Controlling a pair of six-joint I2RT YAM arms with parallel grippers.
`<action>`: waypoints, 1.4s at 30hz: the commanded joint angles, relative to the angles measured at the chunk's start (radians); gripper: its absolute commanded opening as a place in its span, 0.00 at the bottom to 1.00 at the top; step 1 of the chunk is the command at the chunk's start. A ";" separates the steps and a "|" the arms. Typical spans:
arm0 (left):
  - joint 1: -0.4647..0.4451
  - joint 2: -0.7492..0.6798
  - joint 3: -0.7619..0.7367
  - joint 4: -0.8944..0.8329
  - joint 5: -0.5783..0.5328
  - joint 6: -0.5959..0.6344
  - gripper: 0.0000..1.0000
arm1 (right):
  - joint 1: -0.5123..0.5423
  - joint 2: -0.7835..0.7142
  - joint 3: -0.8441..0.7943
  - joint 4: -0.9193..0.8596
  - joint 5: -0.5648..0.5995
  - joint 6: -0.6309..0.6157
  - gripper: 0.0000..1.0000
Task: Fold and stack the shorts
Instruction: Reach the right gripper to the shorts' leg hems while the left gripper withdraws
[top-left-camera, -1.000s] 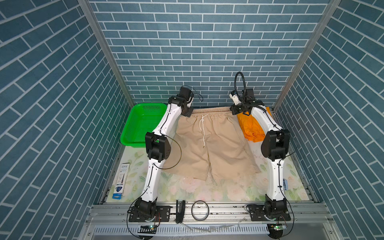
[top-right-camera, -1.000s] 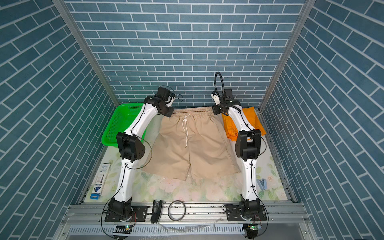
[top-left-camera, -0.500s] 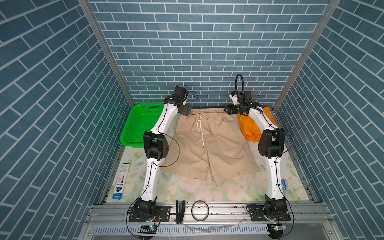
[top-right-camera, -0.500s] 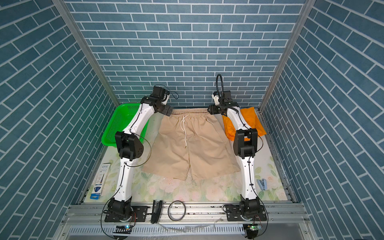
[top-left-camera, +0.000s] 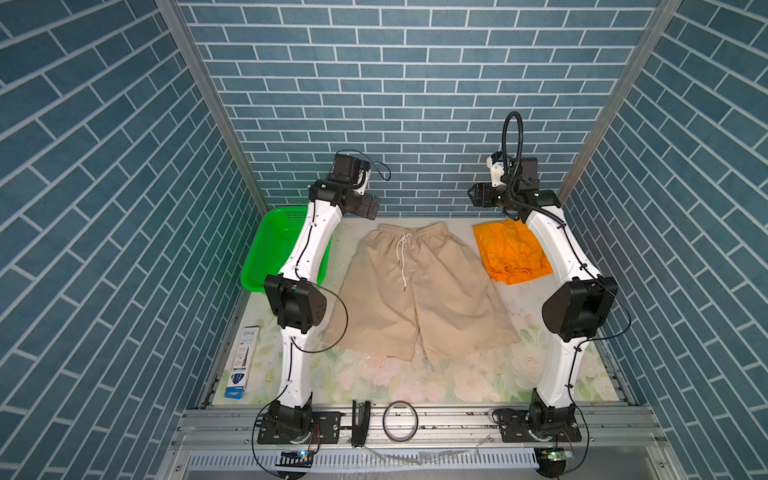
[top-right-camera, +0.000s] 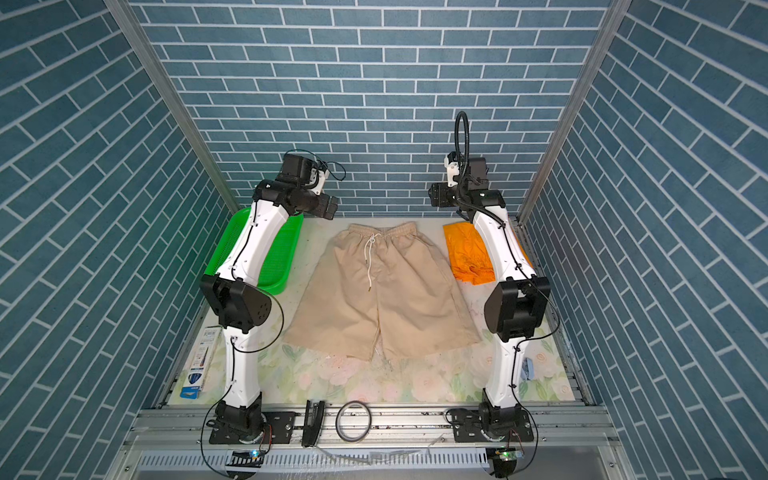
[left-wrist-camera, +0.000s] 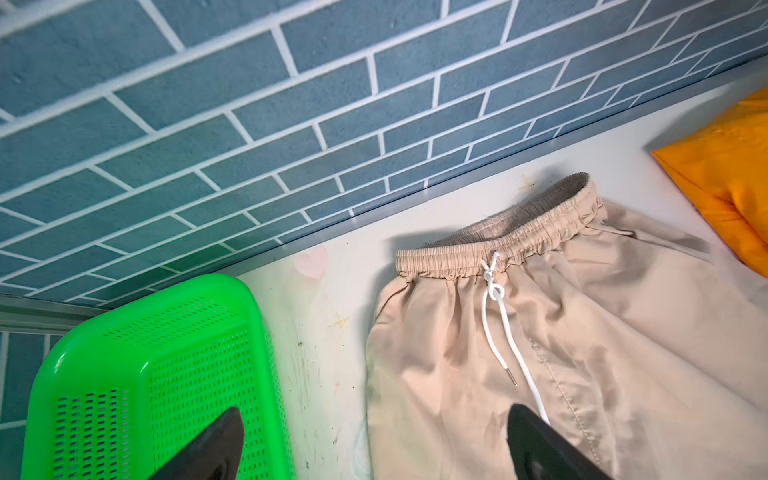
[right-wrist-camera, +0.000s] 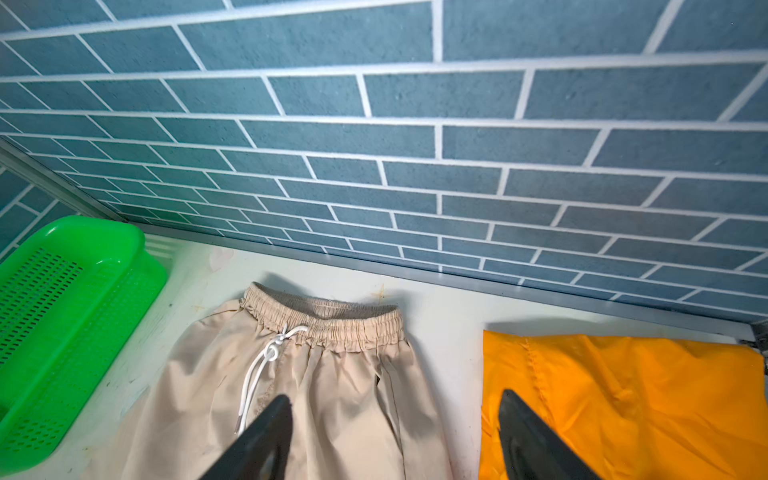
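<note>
- Left gripper (left-wrist-camera: 374, 415): fingers wide, empty; one above basket (left-wrist-camera: 166, 332), one above beige shorts (left-wrist-camera: 540, 353).
- Right gripper (right-wrist-camera: 395, 399): fingers spread, empty; one above beige shorts, one above orange shorts (right-wrist-camera: 623, 395).

Gap between basket (top-left-camera: 268, 245) and beige shorts (top-left-camera: 419, 299)

Pale beige cloth shorts (top-left-camera: 419, 299) between green perforated plastic basket (top-left-camera: 268, 249) at left and bright orange cloth shorts (top-left-camera: 511, 253) at right.
</note>
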 joint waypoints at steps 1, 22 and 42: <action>0.006 -0.051 -0.112 0.005 0.055 -0.021 1.00 | 0.066 -0.098 -0.164 -0.050 -0.024 0.021 0.77; 0.015 -0.825 -1.070 0.291 0.056 -0.244 1.00 | 0.847 -0.419 -1.031 0.023 0.478 0.636 0.81; 0.015 -0.834 -1.161 0.338 0.122 -0.223 1.00 | 0.886 -0.173 -1.001 0.029 0.360 0.679 0.66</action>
